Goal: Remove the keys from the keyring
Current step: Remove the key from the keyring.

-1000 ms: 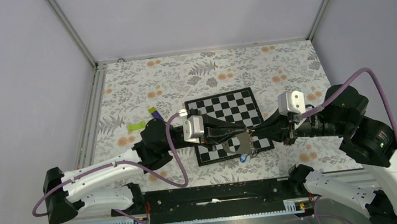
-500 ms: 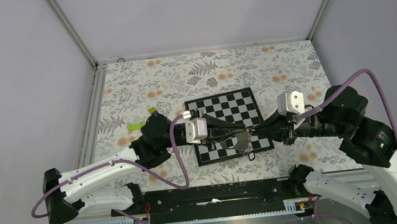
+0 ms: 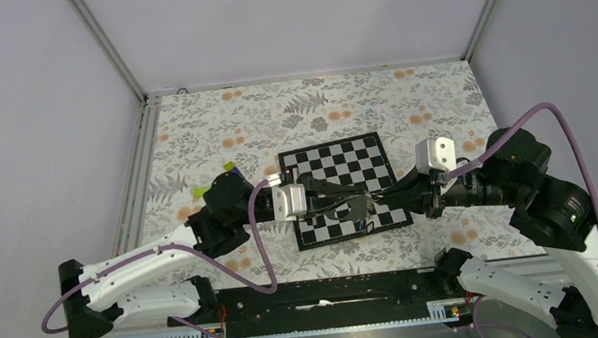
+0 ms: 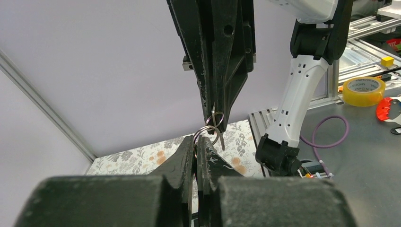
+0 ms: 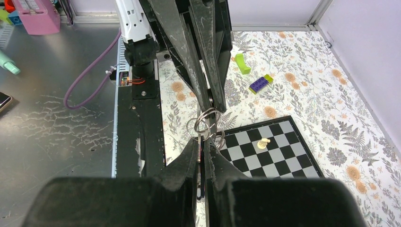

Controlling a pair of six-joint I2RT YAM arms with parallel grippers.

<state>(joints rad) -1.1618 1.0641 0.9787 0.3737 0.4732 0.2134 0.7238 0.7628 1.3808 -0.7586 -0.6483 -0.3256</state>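
Top view: a black-and-white chessboard (image 3: 346, 182) lies on a floral cloth (image 3: 290, 115) inside pale walls. Two black-and-white arms reach in from either side and meet over the board's near edge, covering part of it.

Right wrist view: a pale pawn (image 5: 261, 142) stands on the board. Left of the board, on the cloth, lie a lime-green piece (image 5: 243, 64) and a purple-and-yellow brick (image 5: 261, 83). In the top view the left arm hides most of the brick. Beyond the board's near side, off the cloth, a pink box (image 5: 35, 14) sits on a metal bench.

Left wrist view: a yellow tape roll (image 4: 363, 90) and a red object (image 4: 390, 109) lie on a grey bench well right of the board.

The keyring (image 5: 203, 124) hangs in the air above the board's near edge, between the two grippers. It shows as a small cluster of overlapping silvery wire rings. In the top view a grey-brown strap (image 3: 352, 210) droops beneath them, with a bright-blue clip (image 3: 362, 227) at its low end, just above the board's near edge. A thin silvery sliver, seemingly a key (image 4: 221, 140), dangles from the rings; other keys cannot be told apart.

The left gripper (image 4: 196, 140) has its jaws pressed together, pinching the rings. The right gripper (image 5: 202, 142) faces it tip to tip, jaws also pinched on the rings.

Print on the tape roll's core is too small to read.
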